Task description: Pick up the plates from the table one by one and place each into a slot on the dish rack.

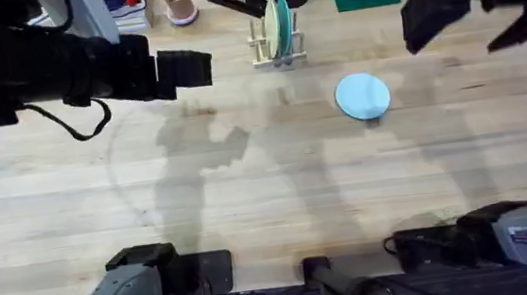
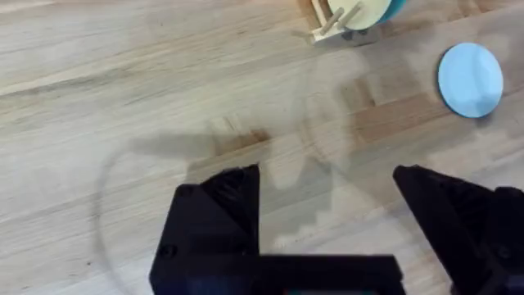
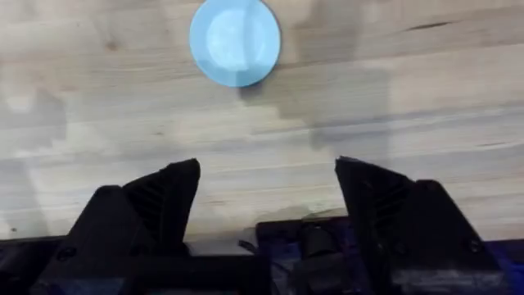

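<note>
Left end effector (image 2: 327, 213) and right end effector (image 3: 266, 205) both spread apart, holding nothing above the table (image 1: 250, 200)

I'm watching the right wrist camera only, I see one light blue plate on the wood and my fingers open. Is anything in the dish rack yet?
Observer: Yes. In the overhead view the dish rack already holds plates standing on edge, a cream one and a teal one.
Operator: Where is the rack from my blue plate?
Observer: The light blue plate lies flat on the table, nearer the arms' bases than the rack and to its right.
Operator: And the other arm?
Observer: The left gripper is open and holds nothing, hovering over bare wood.
</note>
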`<state>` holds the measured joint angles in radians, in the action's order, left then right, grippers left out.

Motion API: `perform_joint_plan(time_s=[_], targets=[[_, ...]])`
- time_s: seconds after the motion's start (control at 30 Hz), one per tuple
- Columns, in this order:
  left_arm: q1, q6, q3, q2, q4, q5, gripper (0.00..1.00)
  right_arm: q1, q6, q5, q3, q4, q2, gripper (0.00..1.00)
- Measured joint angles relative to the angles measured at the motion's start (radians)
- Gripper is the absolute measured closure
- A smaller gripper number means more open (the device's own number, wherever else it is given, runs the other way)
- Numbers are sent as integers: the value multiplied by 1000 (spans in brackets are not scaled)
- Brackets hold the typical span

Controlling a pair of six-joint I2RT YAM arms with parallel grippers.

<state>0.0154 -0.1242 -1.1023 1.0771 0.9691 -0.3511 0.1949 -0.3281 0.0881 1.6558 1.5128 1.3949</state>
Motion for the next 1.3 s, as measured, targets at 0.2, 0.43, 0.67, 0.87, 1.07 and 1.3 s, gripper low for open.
perform_joint_plan(time_s=[0.2,0.43,0.67,0.87,1.07,1.3], targets=[[0,0,0,0,1,-25,7,-46,20,-75,-127,-52,-113,9],[0,0,0,0,11,-64,7,-77,57,-106,-131,-58,-130,8],[-28,14,0,0,11,-134,605,-125,98,-112,-132,-56,-130,7],[-122,96,0,2,-22,-155,959,-186,143,-137,-132,-60,-130,7],[-242,224,0,48,-137,-162,960,-228,158,-155,-132,-61,-130,6],[-364,451,-1,170,-295,-187,960,-231,165,-160,-132,-61,-130,8]])
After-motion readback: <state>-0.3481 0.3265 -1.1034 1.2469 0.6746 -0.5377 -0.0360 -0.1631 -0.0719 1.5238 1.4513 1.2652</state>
